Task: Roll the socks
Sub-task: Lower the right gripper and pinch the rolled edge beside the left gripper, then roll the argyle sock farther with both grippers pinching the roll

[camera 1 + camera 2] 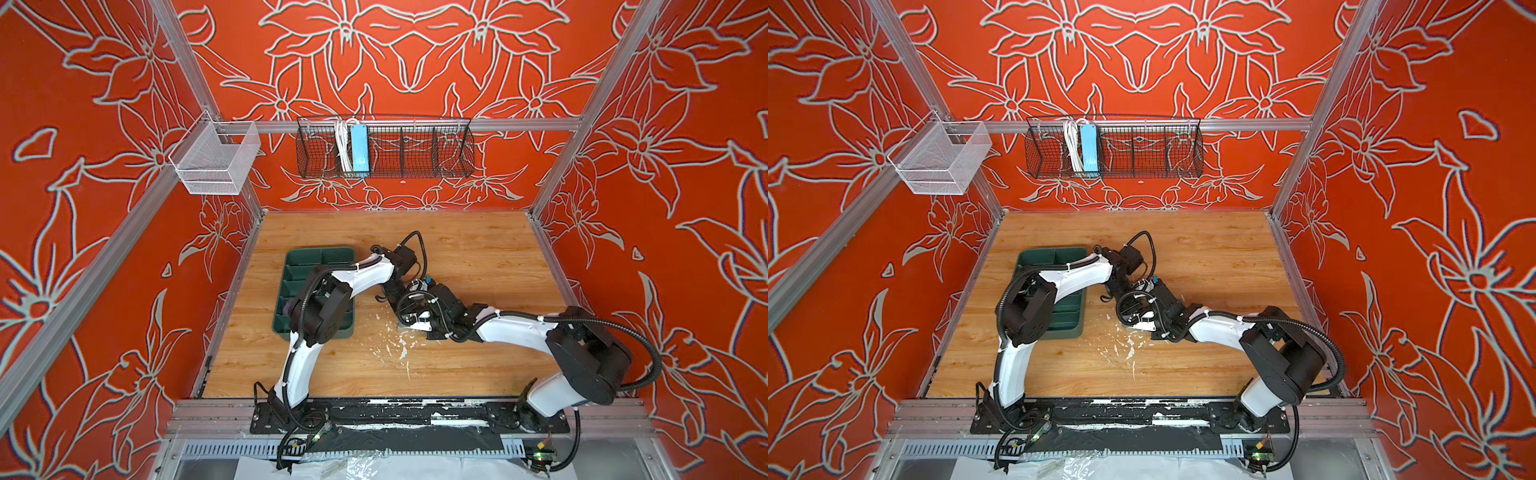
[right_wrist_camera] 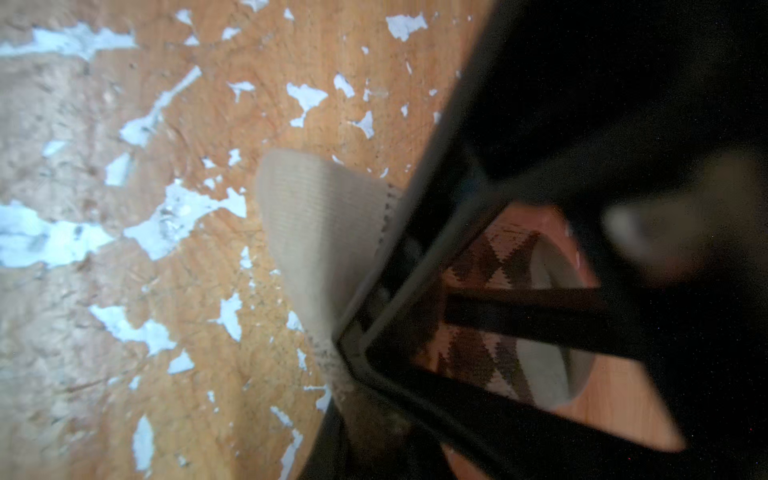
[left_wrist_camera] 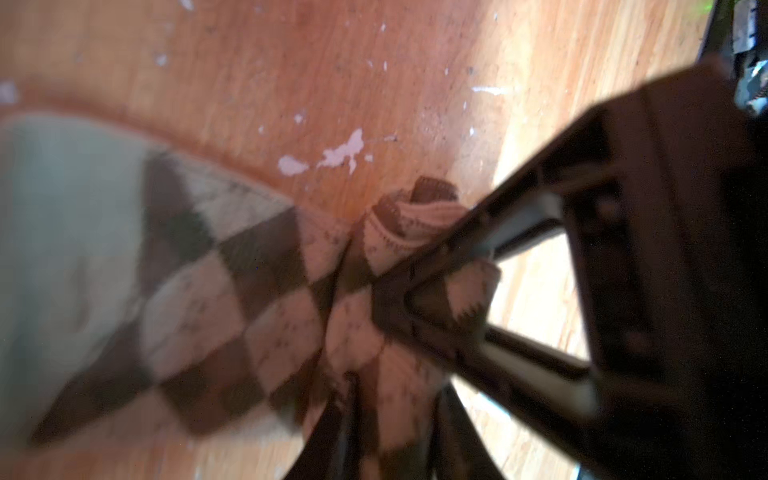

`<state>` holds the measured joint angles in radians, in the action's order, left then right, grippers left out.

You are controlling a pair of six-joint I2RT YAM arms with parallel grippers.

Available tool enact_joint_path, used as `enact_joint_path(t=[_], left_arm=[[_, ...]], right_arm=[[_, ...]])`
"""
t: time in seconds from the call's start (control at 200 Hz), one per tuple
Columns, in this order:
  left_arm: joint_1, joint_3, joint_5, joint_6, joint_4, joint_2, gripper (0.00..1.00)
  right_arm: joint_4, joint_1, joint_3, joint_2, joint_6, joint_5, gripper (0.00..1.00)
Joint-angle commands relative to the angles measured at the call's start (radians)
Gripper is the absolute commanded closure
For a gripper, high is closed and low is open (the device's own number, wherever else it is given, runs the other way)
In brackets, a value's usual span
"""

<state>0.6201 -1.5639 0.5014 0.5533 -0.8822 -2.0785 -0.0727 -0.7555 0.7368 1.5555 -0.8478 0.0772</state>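
A beige-and-brown argyle sock point(image 3: 232, 299) lies stretched across the wooden table point(image 3: 332, 62). One end is bunched into a small curl point(image 3: 415, 216). My left gripper point(image 3: 395, 415) has the sock's cloth between its fingers; blur hides whether they press it. My right gripper point(image 2: 365, 419) is shut on the sock's plain beige cuff point(image 2: 320, 232). In both top views the two grippers point(image 1: 397, 291) point(image 1: 409, 322) meet at the table's middle and cover the sock. Each wrist view shows the other gripper's dark finger point(image 3: 623, 208) point(image 2: 478, 124) close by. A purple sock is not clearly in view.
A green divided tray point(image 1: 320, 257) stands at the left, partly under my left arm, with a purple patch point(image 1: 310, 309) in one compartment. White paint flecks point(image 1: 401, 349) mark the wood. A black wire basket point(image 1: 384, 147) hangs on the back rail and a white mesh basket point(image 1: 216, 160) on the left rail.
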Motion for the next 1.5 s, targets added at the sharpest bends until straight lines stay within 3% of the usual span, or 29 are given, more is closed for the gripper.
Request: enact_joint_path(t=[0.0,0.215,0.445,0.54,0.671,0.761,0.836,0.936,1.211,1.491], left_arm=[[-0.001,0.079,-0.077,-0.038,0.086,0.156,0.67],[-0.025,0.289,-0.282,-0.115,0.327,0.494,0.63],[-0.025,0.571,-0.46,-0.099,0.519,0.933,0.55],[-0.025,0.678,-0.405,-0.036,0.569,1.117,0.48],[-0.002,0.78,-0.192,0.072,0.611,1.241,0.4],[0.094,0.792,-0.25,0.149,0.58,1.192,0.4],[0.206,0.783,-0.382,0.229,0.561,1.101,0.4],[0.289,0.784,-0.481,0.298,0.636,0.901,0.4],[0.304,0.757,-0.615,0.255,0.959,0.548,0.43],[0.304,0.722,-0.657,0.215,1.048,0.359,0.45]], right_arm=[[-0.195,0.004,0.04,0.027,0.077,0.031,1.0],[-0.395,0.015,0.123,0.071,0.129,0.139,1.0],[-0.592,0.085,0.288,0.183,0.146,0.281,1.0],[-0.679,0.139,0.376,0.257,0.144,0.39,0.99],[-0.73,0.185,0.453,0.341,0.134,0.451,0.94],[-0.733,0.198,0.486,0.378,0.127,0.435,0.88],[-0.737,0.203,0.509,0.399,0.124,0.422,0.87],[-0.748,0.206,0.529,0.419,0.108,0.419,0.87],[-0.77,0.212,0.528,0.416,0.072,0.451,0.87],[-0.819,0.211,0.55,0.414,0.04,0.497,0.87]])
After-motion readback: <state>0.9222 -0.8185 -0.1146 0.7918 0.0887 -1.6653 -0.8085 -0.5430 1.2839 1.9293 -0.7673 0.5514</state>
